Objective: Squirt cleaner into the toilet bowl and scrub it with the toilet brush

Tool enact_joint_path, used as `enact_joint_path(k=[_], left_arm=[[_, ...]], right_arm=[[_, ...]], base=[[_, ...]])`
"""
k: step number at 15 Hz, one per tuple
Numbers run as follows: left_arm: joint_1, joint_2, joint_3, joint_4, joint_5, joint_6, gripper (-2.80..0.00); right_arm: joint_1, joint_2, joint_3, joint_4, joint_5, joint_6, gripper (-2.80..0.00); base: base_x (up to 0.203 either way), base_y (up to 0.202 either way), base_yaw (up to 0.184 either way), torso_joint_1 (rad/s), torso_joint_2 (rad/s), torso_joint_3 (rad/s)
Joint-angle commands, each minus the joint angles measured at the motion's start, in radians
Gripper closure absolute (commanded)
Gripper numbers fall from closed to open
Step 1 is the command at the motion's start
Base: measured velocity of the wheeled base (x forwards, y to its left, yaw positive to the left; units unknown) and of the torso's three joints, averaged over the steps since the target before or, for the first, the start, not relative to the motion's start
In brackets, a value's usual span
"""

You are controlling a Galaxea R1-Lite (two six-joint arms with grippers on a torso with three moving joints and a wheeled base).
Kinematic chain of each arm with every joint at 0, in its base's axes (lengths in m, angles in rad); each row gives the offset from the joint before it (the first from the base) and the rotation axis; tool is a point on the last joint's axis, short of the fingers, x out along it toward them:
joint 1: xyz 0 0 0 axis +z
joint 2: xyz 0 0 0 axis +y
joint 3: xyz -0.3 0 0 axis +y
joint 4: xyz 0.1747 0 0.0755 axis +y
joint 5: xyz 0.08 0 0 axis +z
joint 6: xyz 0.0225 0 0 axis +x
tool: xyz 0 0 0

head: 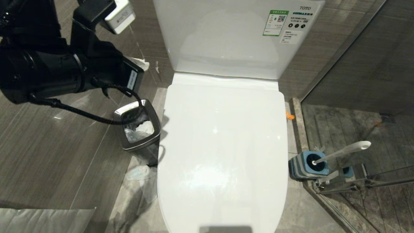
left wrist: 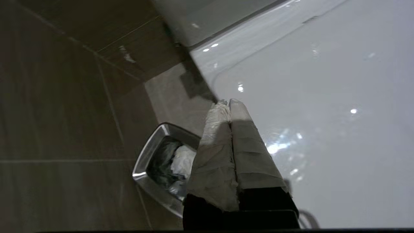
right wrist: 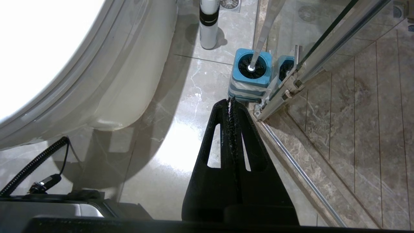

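Observation:
The toilet bowl [head: 223, 145] fills the middle of the head view; its white lid is down, so the basin is hidden. On the floor to its right, the toilet brush [head: 343, 151] leans in its blue-and-grey holder [head: 307, 165]. The cleaner [right wrist: 208, 24] stands on the floor beside the toilet base, and its orange cap [head: 290, 116] peeks past the lid edge. My left gripper [left wrist: 228, 103], its fingers wrapped in whitish tape, is shut and empty, held above the steel bin near the lid's back left corner. High over the floor, my right gripper [right wrist: 231, 101] is shut and empty, a short way from the brush holder [right wrist: 251, 72].
A steel bin [head: 137, 129] with crumpled paper stands against the toilet's left side, under my left arm [head: 97, 68]. A glass shower partition with a metal frame [head: 343, 181] runs close behind the brush holder. The tank [head: 226, 35] and tiled wall close off the back.

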Motion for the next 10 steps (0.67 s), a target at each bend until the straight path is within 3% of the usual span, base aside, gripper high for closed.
enact_joint_path(k=[1, 4, 7, 10], left_arm=[[0.104, 0.015, -0.052, 0.000, 0.001, 0.001, 0.00], [0.217, 0.016, -0.136, 0.006, -0.003, 0.001, 0.00], [0.267, 0.016, -0.266, 0.037, -0.005, -0.007, 0.00], [0.303, 0.010, -0.399, 0.137, -0.002, -0.079, 0.00]], right_arm=[[0.000, 0.001, 0.000, 0.001, 0.000, 0.000, 0.00], [0.000, 0.001, 0.000, 0.001, 0.000, 0.000, 0.00], [0.000, 0.001, 0.000, 0.001, 0.000, 0.000, 0.00], [0.000, 0.001, 0.000, 0.001, 0.000, 0.000, 0.00]], base=[[0.000, 0.000, 0.000, 0.000, 0.00, 0.000], [0.000, 0.000, 0.000, 0.000, 0.00, 0.000], [0.000, 0.000, 0.000, 0.000, 0.00, 0.000], [0.000, 0.000, 0.000, 0.000, 0.00, 0.000]])
